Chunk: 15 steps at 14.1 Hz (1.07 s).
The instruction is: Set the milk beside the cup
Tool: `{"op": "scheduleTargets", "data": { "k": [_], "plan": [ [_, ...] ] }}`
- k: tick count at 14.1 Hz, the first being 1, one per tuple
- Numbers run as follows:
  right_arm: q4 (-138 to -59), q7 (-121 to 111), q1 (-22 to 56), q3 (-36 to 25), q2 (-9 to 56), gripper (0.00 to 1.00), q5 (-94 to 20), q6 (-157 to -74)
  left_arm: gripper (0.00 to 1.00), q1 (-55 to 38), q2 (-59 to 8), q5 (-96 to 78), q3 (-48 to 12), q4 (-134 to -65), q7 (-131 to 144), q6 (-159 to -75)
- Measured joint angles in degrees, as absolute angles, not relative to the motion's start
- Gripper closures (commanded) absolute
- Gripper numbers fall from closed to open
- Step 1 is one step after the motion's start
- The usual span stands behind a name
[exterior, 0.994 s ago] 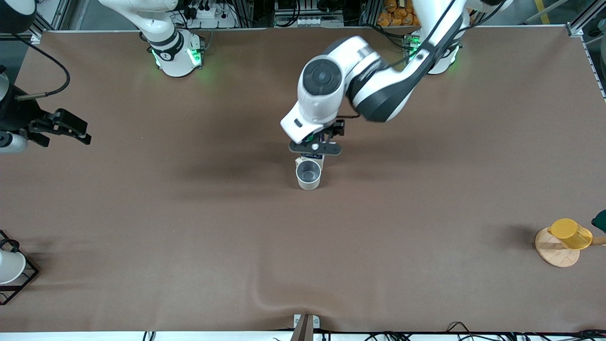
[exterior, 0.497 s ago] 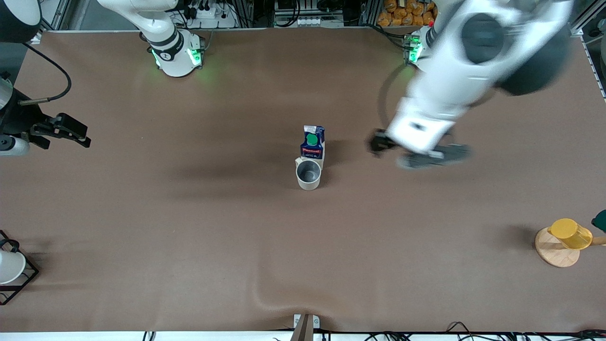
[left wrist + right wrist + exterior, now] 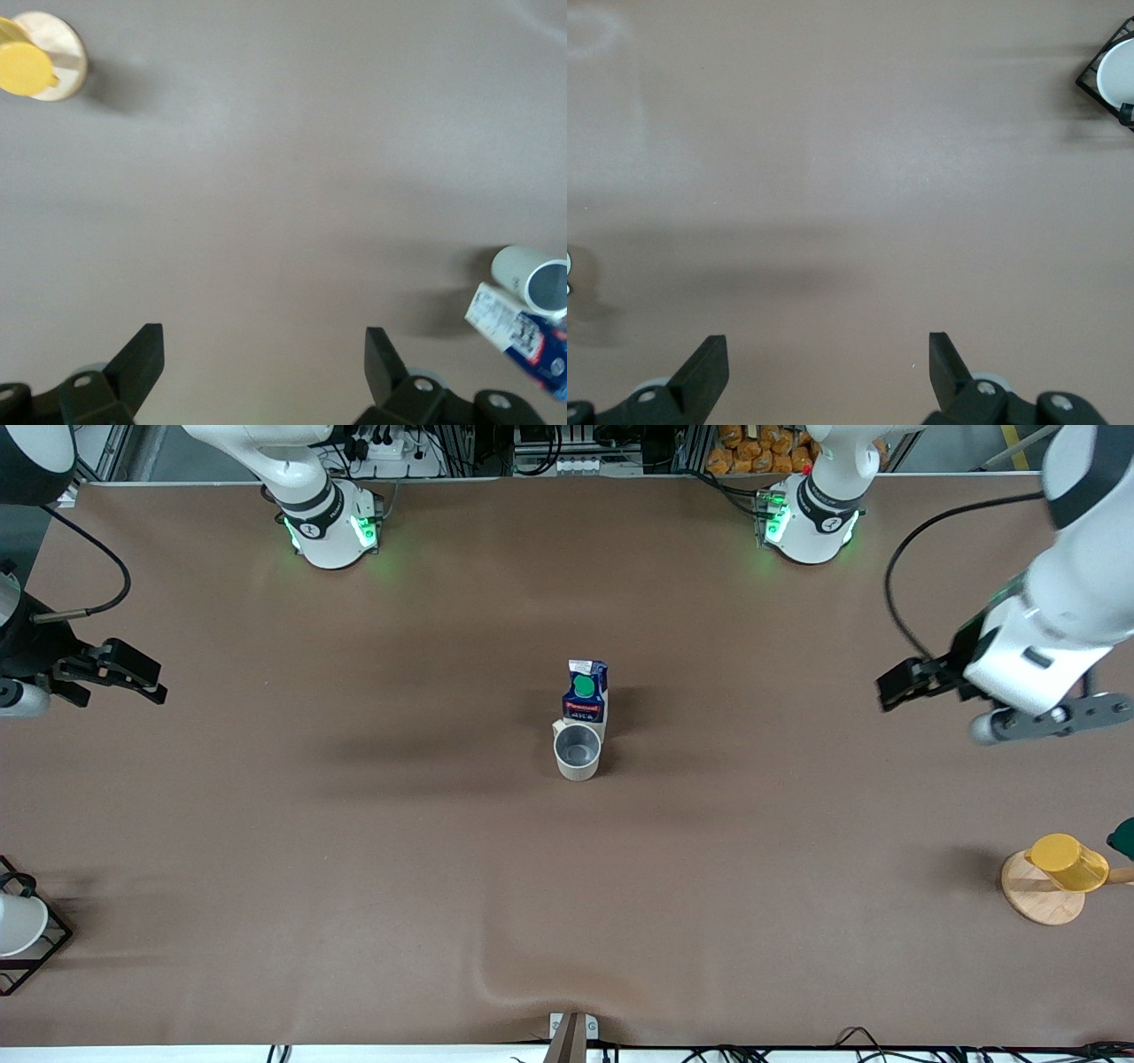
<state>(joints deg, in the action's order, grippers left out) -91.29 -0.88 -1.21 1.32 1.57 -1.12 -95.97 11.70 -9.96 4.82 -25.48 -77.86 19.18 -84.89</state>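
The milk (image 3: pixel 586 691), a dark blue carton with a green cap, stands upright on the table, touching or almost touching the grey-beige cup (image 3: pixel 577 751), which is just nearer to the front camera. Both also show in the left wrist view, the milk (image 3: pixel 523 335) and the cup (image 3: pixel 537 280). My left gripper (image 3: pixel 1050 724) is open and empty, up in the air over bare table toward the left arm's end, well away from the milk; its jaws (image 3: pixel 264 359) stand wide apart. My right gripper (image 3: pixel 133 673) is open and empty (image 3: pixel 828 363), waiting at the right arm's end.
A yellow cup (image 3: pixel 1067 861) lies on a round wooden stand (image 3: pixel 1036 895) at the left arm's end, near the front camera. A black wire rack (image 3: pixel 27 957) with a white cup (image 3: pixel 18 923) stands at the right arm's end. The brown table cover has a wrinkle (image 3: pixel 496 979).
My left gripper has let go of the milk, risen and swung away toward the left arm's end of the table. The milk stays standing beside the cup. The right arm has barely moved.
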Motion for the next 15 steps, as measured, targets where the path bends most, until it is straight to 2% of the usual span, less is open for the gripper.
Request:
{"op": "scheduleTargets", "data": {
  "k": [2, 6, 11, 15],
  "plan": [
    [-91.29, -0.88, -1.21, 1.32, 1.57, 0.00, -1.12, -96.10, 0.00, 11.45, -7.14, 4.81, -24.05, -77.93, 16.12, -82.52],
    [-91.33, -0.88, -0.78, 1.33, 1.59, 0.00, -1.12, -96.15, 0.00, 8.52, -3.41, 3.43, -15.50, -78.62, 8.32, -79.04],
    [-91.37, -0.88, -0.54, 1.33, 1.67, 0.00, -1.12, -96.15, 0.00, 8.52, 0.18, 2.87, -12.18, -80.96, 6.50, -77.11],
    [-91.37, -0.88, -0.52, 1.33, 1.68, 0.00, -1.12, -96.15, 0.00, 3.83, 3.28, 2.83, -5.61, -84.15, 6.41, -76.91]
  ]
}}
